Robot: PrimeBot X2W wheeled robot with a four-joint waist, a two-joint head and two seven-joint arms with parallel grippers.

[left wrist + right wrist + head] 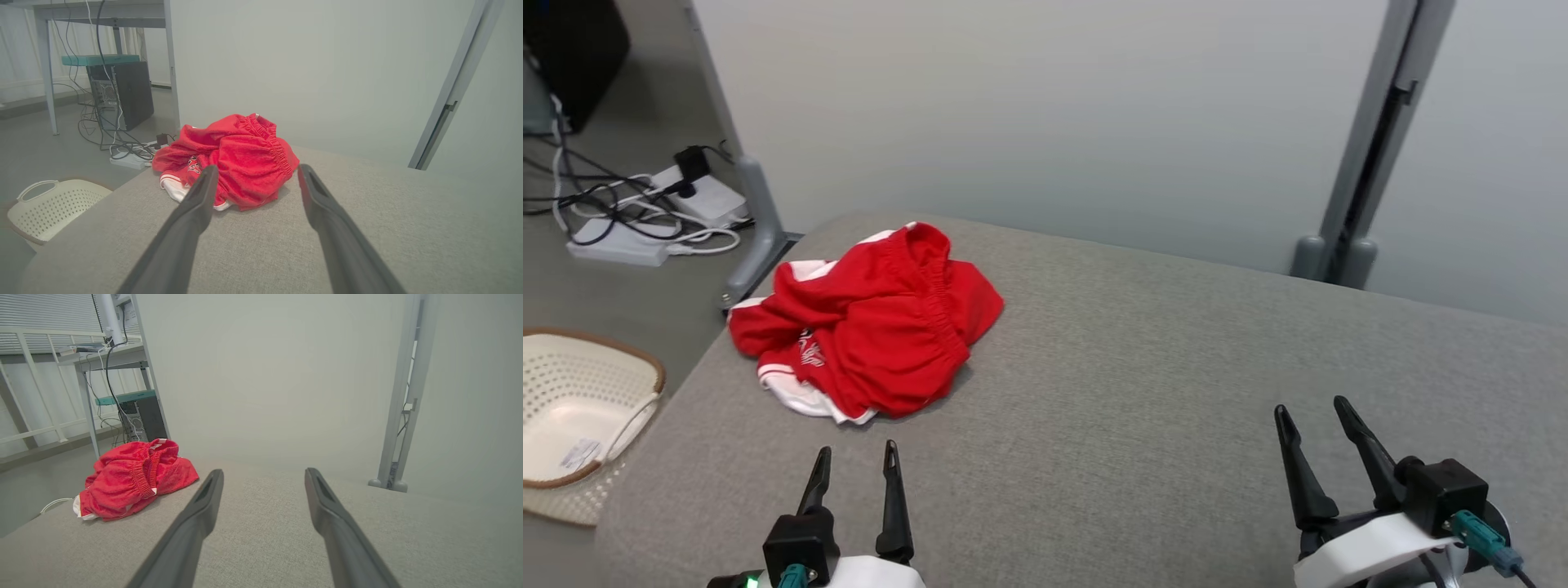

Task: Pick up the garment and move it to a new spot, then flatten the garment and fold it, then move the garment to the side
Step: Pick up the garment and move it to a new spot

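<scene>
A crumpled pair of red shorts with white trim and an elastic waistband, the garment (870, 322), lies in a heap at the far left corner of the grey padded surface (1143, 367). It also shows in the left wrist view as a garment (237, 157) just beyond the fingertips, and in the right wrist view as a garment (135, 477) off to the left. My left gripper (858, 452) is open, a short way in front of the heap and apart from it. My right gripper (1313, 407) is open at the near right, far from the cloth.
A cream perforated laundry basket (580, 408) stands on the floor left of the surface. Power strips and cables (645, 212) lie on the floor beyond it. A pale partition wall (1054, 106) with grey posts (1364, 155) stands right behind the surface. A computer tower (122, 94) sits under a desk.
</scene>
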